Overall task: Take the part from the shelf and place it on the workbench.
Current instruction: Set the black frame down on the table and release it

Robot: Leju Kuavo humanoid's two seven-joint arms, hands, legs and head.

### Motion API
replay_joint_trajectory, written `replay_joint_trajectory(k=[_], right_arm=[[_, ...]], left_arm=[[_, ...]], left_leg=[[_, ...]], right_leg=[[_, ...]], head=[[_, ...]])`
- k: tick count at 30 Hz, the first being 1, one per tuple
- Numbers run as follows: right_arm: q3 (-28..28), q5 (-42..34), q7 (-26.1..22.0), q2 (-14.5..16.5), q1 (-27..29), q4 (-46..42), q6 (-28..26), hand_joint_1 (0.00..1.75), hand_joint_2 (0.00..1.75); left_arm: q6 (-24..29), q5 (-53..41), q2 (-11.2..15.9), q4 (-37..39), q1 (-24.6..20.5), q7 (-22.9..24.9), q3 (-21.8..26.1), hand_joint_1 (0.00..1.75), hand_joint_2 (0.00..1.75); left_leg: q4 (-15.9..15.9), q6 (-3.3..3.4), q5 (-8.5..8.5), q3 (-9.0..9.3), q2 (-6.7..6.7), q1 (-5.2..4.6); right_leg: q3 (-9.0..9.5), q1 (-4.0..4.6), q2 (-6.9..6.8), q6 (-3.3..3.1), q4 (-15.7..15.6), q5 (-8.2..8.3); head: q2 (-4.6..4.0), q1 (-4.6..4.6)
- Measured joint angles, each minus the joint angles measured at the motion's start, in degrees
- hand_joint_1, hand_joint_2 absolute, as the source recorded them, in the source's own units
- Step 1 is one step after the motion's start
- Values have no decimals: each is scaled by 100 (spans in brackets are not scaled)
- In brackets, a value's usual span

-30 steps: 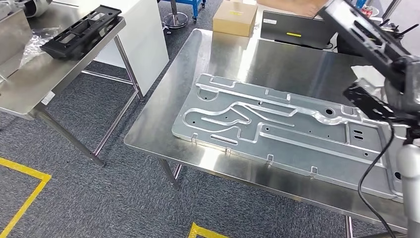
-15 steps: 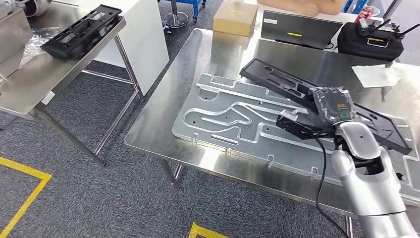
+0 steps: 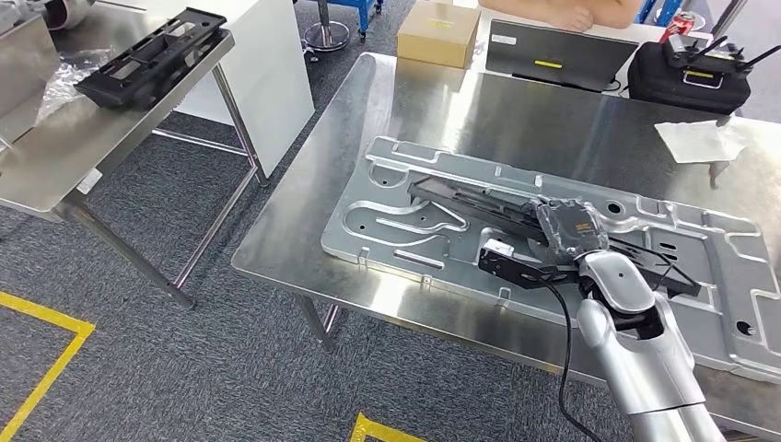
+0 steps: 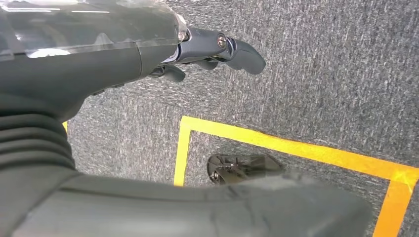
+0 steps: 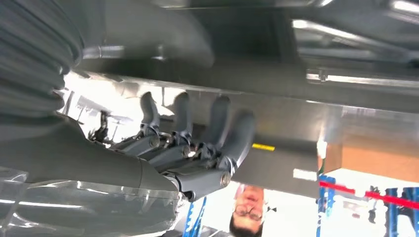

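The right hand (image 3: 573, 227) is at the long black part (image 3: 479, 204), low down at the counter's (image 3: 304, 230) metal plate (image 3: 396, 230), though whether the part already rests on the plate cannot be told; the left hand (image 4: 217, 49) is hanging relaxed, holding nothing.

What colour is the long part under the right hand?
Black; the long plastic part under the right hand shows best in the head view.

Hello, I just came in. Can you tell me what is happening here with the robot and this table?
The robot is placing a long black plastic part on the workbench. Its right hand is at the part, low down at the large stamped metal plate lying there; whether the part already rests on the plate cannot be told. The left hand hangs over the carpet, holding nothing. A second black part lies on the side table. A person's hand rests beyond the laptop.
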Motion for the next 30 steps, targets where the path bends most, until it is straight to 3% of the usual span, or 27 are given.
replay_joint_trajectory(k=[1, 15, 19, 23, 30], right_arm=[[1, 5, -13, 19, 12, 37, -7, 0, 175], [-97, 145, -91, 129, 176, 410, -209, 0, 175], [-297, -168, -213, 247, 362, 270, -250, 0, 175], [-602, -1190, -530, 433, 596, -199, -168, 0, 175], [-1085, -4109, -904, 722, 1115, -1826, 83, 0, 175]], left_arm=[[7, 12, -1, 0, -1, -10, 21, 0, 0], [103, -2, -2, 0, -7, 19, 161, 0, 0], [117, -2, -2, 0, -8, 28, 210, 0, 0], [130, -7, -3, 0, -7, 49, 251, 0, 0], [166, -20, -25, 0, -1, 25, 396, 0, 0]], left_leg=[[0, 0, 0, 0, 0, 0], [0, 0, 0, 3, 1, 0], [0, 0, 0, 3, 1, 0], [0, 0, 0, 3, 1, 0], [-1, 0, -1, 3, 0, -2]], right_leg=[[0, 2, 0, 0, -1, 0], [4, 9, 1, 0, -7, 0], [5, 11, 1, 0, -8, 0], [5, 12, 1, 0, -9, 0], [9, 22, 0, 0, -14, 0]], head=[[0, 0], [-1, 0], [0, 0], [-1, 0], [0, 0]])
